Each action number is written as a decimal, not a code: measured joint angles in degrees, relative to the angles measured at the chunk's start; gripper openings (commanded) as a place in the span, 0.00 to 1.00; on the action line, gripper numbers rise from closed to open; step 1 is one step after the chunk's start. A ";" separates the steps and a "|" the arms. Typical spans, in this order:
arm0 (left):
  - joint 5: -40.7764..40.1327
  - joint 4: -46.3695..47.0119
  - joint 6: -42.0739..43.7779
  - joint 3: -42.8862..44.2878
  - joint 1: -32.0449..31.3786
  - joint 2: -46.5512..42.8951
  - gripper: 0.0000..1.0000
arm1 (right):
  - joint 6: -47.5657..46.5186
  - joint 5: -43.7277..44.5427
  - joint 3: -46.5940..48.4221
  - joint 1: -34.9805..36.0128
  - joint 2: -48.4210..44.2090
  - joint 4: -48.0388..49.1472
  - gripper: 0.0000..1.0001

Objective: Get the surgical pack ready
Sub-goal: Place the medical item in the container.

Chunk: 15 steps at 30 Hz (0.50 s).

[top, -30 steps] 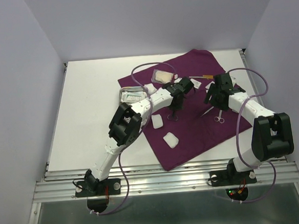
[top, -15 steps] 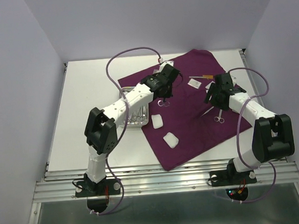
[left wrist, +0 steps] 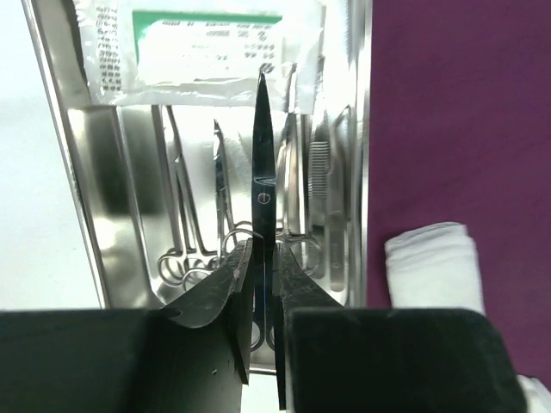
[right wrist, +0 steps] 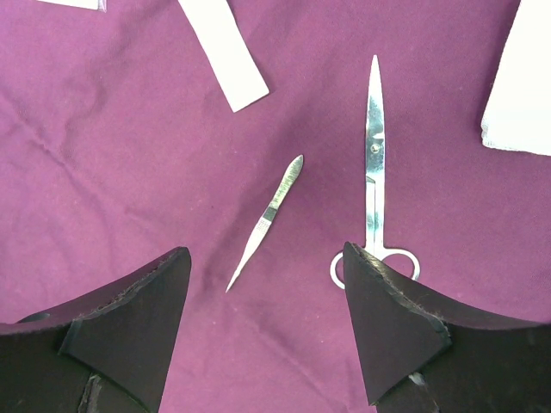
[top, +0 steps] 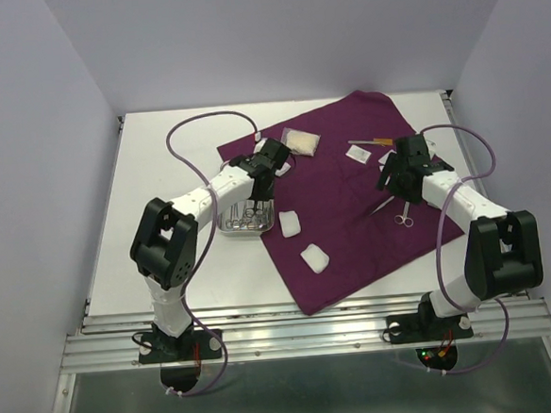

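Top external view: white worktop [top: 156, 191] between pale lilac walls [top: 38, 185], dark-purple cloth [top: 353, 234] centre-right. Centre-left, my left gripper [left wrist: 263, 254] pinches scissors [left wrist: 263, 146] above the steel tray [left wrist: 95, 189]. At right, my right gripper [right wrist: 265, 254] gapes wide over second scissors [right wrist: 372, 155] and a slim blade [right wrist: 271, 213].

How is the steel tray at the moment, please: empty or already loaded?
Loaded. The steel tray holds several ring-handled instruments and a green-labelled packet; the left fingers grip scissors over it.
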 measured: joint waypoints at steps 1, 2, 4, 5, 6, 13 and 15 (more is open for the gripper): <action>0.07 0.22 0.26 -0.85 0.46 -0.09 0.26 | -0.02 0.00 0.00 0.00 0.00 0.02 0.77; 0.11 0.31 0.57 -1.46 0.81 -0.09 0.32 | -0.02 -0.02 0.00 0.00 0.02 0.02 0.77; 0.17 0.55 1.05 -1.92 1.53 -0.09 0.44 | 0.00 -0.17 0.00 0.00 0.04 0.00 0.77; 0.26 0.72 1.36 -1.92 1.84 -0.09 0.46 | 0.00 -0.26 0.00 0.00 0.09 0.02 0.77; 0.26 1.01 1.49 -1.92 1.99 -0.09 0.46 | 0.02 -0.35 0.00 0.00 0.13 0.02 0.77; 0.57 1.25 1.64 -1.77 1.86 -0.11 0.46 | 0.02 -0.79 0.00 0.00 1.07 0.04 0.77; 0.57 1.05 1.64 -1.49 1.86 -0.22 0.46 | 0.04 -1.05 0.00 0.00 1.55 0.09 0.76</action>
